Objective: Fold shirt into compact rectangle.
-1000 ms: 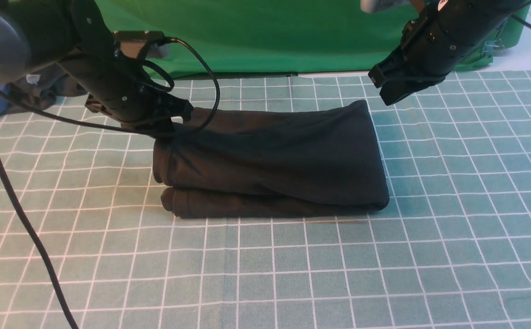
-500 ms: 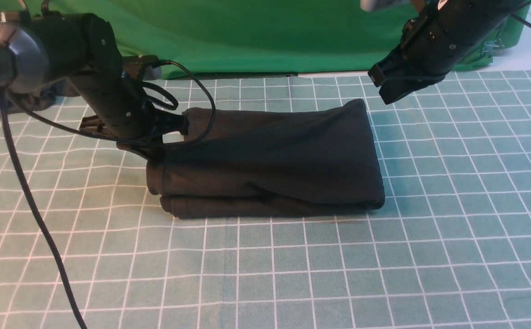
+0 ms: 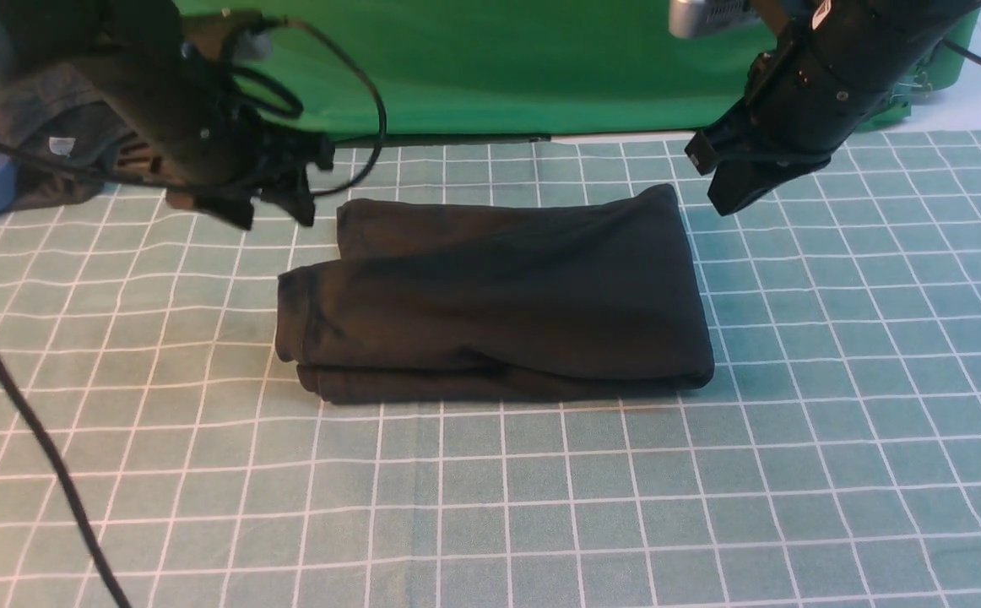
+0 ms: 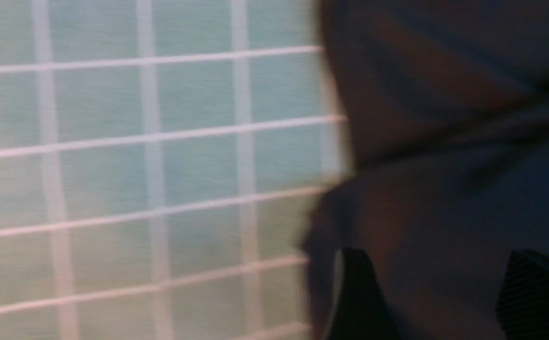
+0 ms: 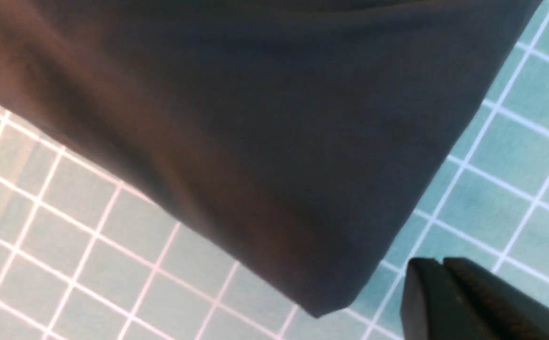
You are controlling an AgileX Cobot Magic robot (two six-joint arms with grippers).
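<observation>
while the soft black shirt lies folded rectangular, left pincer gapes, right pincer pressed together.

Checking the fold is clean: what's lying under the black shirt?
The shirt lies folded on the green gridded cloth; its own lower layers show at the near edge. Anything beneath is covered.

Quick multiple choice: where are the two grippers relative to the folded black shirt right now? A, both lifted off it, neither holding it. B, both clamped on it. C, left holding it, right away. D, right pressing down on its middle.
A: the left gripper hangs open above the cloth, clear of the shirt, and the shut right gripper hovers off its far right corner.
</observation>
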